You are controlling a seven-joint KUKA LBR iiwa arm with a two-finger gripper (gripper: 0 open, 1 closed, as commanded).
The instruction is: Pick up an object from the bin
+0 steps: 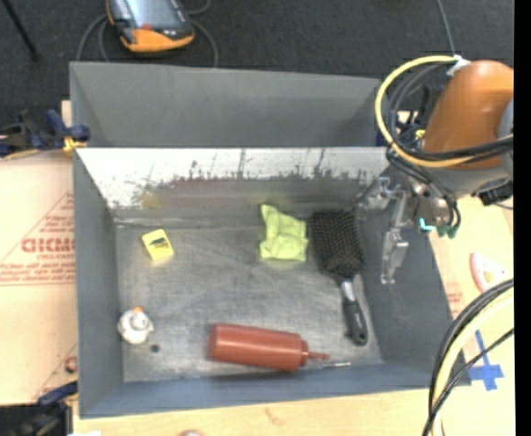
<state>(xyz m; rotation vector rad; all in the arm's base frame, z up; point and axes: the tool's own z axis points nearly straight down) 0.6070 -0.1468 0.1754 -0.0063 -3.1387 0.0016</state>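
My gripper (390, 260) hangs over the bin's right wall, just right of a black hairbrush (338, 242). The brush lies bristles up, its handle pointing toward the front right corner. Nothing shows in the gripper. A crumpled yellow-green cloth (283, 234) lies against the brush's left side.
A red-brown squeeze bottle (254, 346) lies on its side along the front wall, nozzle to the right. A small yellow block (157, 245) sits at the left. A small white round thing with an orange top (135, 325) stands near the front left corner.
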